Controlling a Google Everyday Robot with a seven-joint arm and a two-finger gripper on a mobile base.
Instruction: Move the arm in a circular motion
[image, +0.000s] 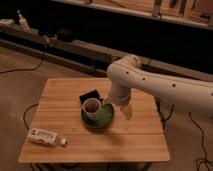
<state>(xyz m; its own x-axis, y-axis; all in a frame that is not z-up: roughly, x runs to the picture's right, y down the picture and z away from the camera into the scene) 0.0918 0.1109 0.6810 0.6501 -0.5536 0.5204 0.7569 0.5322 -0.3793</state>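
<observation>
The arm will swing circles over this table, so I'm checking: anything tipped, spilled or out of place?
Only the white labelled tube lying flat near the wooden table front-left corner. The white cup sits upright on the green plate; no spill shows. The cream-white arm has its tan gripper hanging right of that plate.

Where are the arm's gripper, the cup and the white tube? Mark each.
gripper (126, 111), camera view, the tan tip, low beside the cup.
cup (92, 106), camera view, its dark inside.
white tube (44, 136), camera view, middle of its body.
</observation>
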